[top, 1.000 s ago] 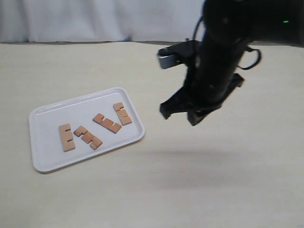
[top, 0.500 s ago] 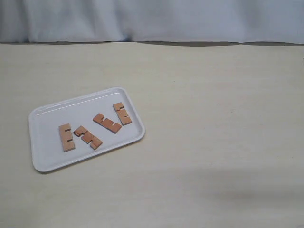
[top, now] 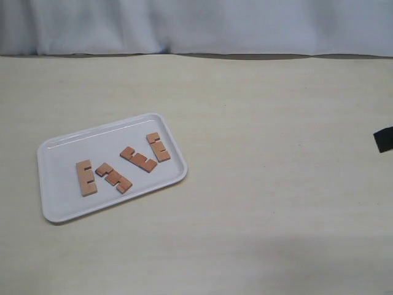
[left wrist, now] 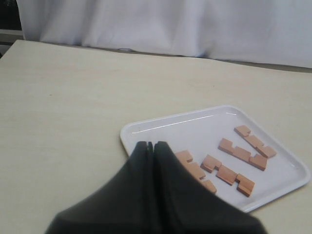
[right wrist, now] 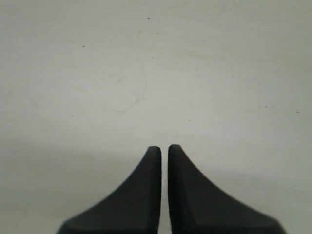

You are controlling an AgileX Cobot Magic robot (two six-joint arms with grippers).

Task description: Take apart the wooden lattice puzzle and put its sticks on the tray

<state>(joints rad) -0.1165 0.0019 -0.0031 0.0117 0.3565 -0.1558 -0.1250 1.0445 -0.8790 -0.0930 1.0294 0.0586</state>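
The white tray point(top: 64, 200) lies left of the middle of the table. Several reddish-brown notched sticks lie flat and apart inside it: one point(top: 86, 177) at the left, one point(top: 113, 177) beside it, one point(top: 138, 159) and one point(top: 158, 147) toward the right. No assembled lattice puzzle shows. In the left wrist view my left gripper point(left wrist: 153, 144) is shut and empty short of the tray point(left wrist: 195, 129), hiding part of one stick point(left wrist: 192, 168). My right gripper point(right wrist: 164, 147) is shut with nothing in it over bare table.
A dark piece of the right arm point(top: 384, 140) pokes in at the exterior view's right edge. A white curtain point(top: 196, 24) closes off the back of the beige table point(top: 264, 184).
The right arm, which hung over the middle of the table a second ago, has pulled out to the right; only a dark tip shows now. Tray and sticks have not moved.
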